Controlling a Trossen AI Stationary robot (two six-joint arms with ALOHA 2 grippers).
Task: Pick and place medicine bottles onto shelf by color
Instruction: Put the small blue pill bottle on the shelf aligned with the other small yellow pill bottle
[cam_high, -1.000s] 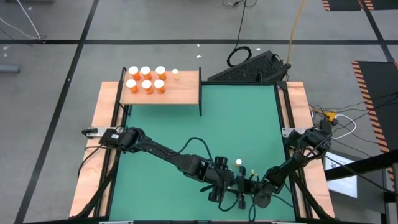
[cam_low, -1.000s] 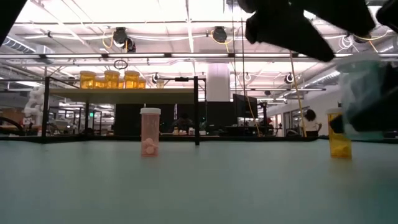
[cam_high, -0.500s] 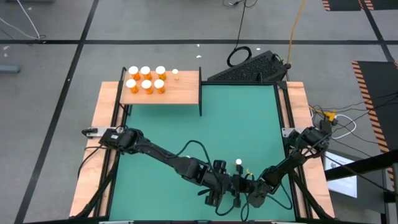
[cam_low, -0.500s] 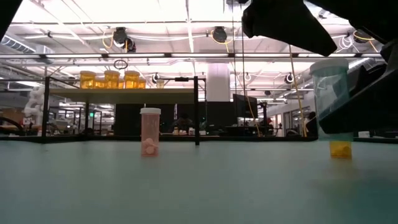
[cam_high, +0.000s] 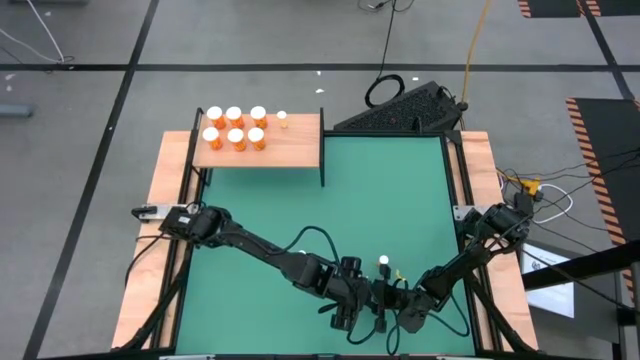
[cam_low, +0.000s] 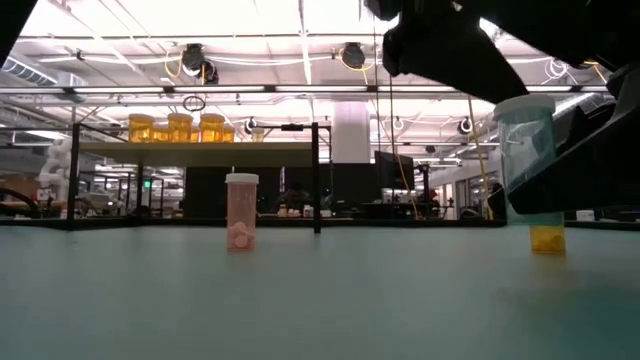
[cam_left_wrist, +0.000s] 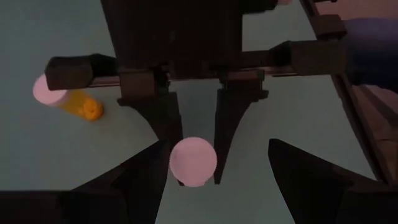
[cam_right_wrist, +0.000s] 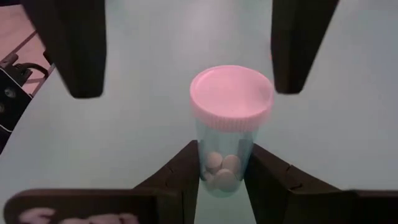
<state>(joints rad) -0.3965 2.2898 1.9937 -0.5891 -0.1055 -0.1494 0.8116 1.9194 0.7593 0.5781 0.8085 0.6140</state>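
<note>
**Clear bottle getting held up near the front edge**

While the six orange bottles are sitting in two rows on the wooden shelf at the far left, both arms are crowding together at the near edge of the green mat. The right gripper is clamping its fingers around the body of a small clear bottle with a white cap and pale pills inside, and in the low view that bottle is hanging up off the mat. The left gripper is sitting just left of it, facing it, with its fingers spread apart and holding nothing as far as I can see.

A tiny yellow bottle is standing on the shelf right of the orange ones. Two more small ones are standing on the mat: a white-capped bottle just far of the grippers and a little pinkish bottle well to its left.

Beyond the mat's far right corner a black keyboard is lying on the floor.
</note>
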